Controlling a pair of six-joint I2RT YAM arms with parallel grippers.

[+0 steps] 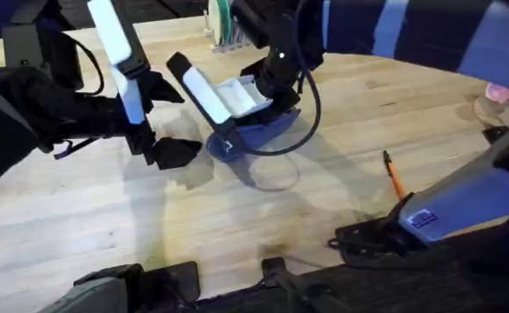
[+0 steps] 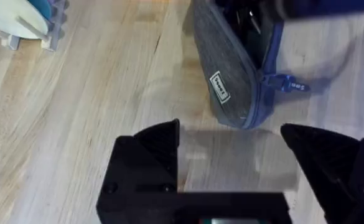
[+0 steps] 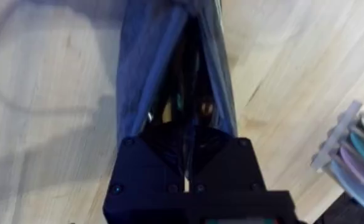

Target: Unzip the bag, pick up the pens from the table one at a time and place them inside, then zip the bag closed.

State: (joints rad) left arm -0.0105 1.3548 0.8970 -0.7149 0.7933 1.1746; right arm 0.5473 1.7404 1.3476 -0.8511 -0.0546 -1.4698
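While overhead shows orange pen [image 1: 394,175], left wrist shows bag [image 2: 228,74] label.

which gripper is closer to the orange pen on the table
Probably the right. The right gripper is at the open bag, up the table from the orange pen. The left gripper, open, sits beyond the bag's other end, farther from the pen.
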